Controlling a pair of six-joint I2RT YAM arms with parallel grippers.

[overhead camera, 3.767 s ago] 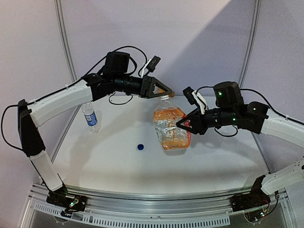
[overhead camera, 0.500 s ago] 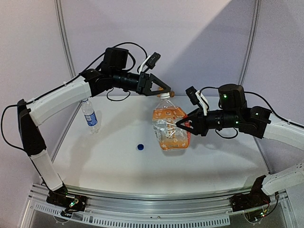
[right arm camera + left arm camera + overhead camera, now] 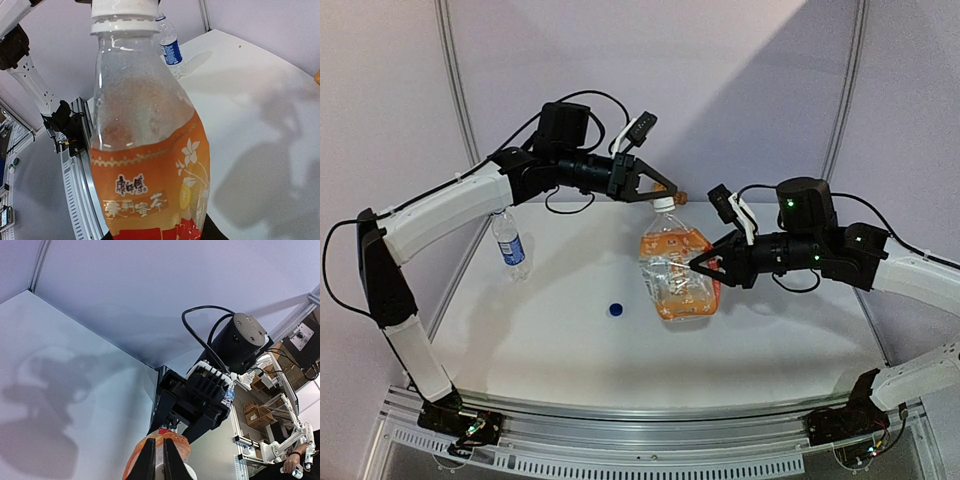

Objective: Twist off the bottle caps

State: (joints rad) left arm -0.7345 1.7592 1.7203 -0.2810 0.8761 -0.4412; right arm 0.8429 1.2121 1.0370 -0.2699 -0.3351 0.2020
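The orange bottle (image 3: 678, 265) is held off the table (image 3: 550, 340), neck up, with my right gripper (image 3: 705, 268) shut on the middle of its body. Its white cap (image 3: 663, 203) sits on the neck. My left gripper (image 3: 670, 193) is shut, its tips just over that cap. The left wrist view shows the two fingers (image 3: 147, 460) nearly touching, with the white cap (image 3: 182, 474) and orange bottle (image 3: 134, 462) behind them. The right wrist view is filled by the orange bottle (image 3: 150, 165) and its cap (image 3: 122, 12). A dark blue cap (image 3: 616, 309) lies loose on the table. The water bottle (image 3: 508, 240) stands at the left.
The table's flat back wall (image 3: 720, 100) rises close behind both grippers. A metal rail (image 3: 650, 455) with the arm bases runs along the near edge. The water bottle (image 3: 170, 45) stands beyond the orange one in the right wrist view.
My left gripper has gone from partly open around the cap to shut above it. The right gripper still holds the orange bottle, which has shifted slightly left.
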